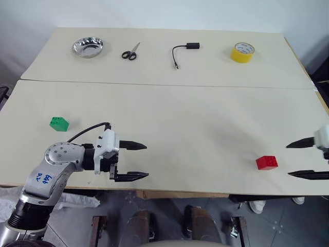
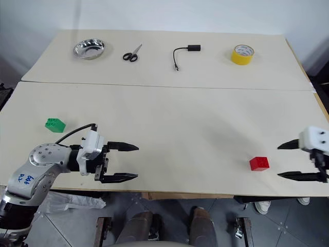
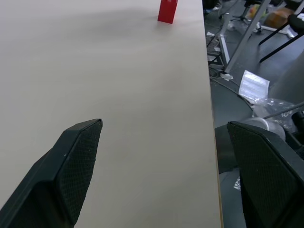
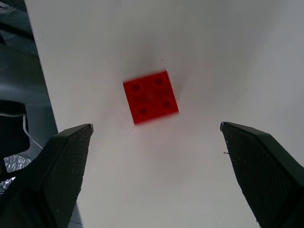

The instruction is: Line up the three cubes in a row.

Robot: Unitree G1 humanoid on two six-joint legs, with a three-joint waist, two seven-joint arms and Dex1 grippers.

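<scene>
A green cube [image 1: 59, 123] sits on the near table [image 1: 195, 118] at the left. A red cube [image 1: 267, 162] lies at the right, close to the front edge. My left gripper [image 1: 144, 161] is open and empty, level over the front edge, to the right of the green cube and pointing toward the red one [image 3: 167, 10]. From the right, my right gripper [image 1: 289, 160] stands open just beside the red cube. In the right wrist view the red cube [image 4: 150, 97] lies ahead of the spread fingers, studs up, untouched.
On the far table stand a steel bowl [image 1: 88, 47], scissors [image 1: 130, 52], a black cable adapter [image 1: 184, 51] and a yellow tape roll [image 1: 242, 52]. A seam runs between the two tables. The front edge lies right under both grippers.
</scene>
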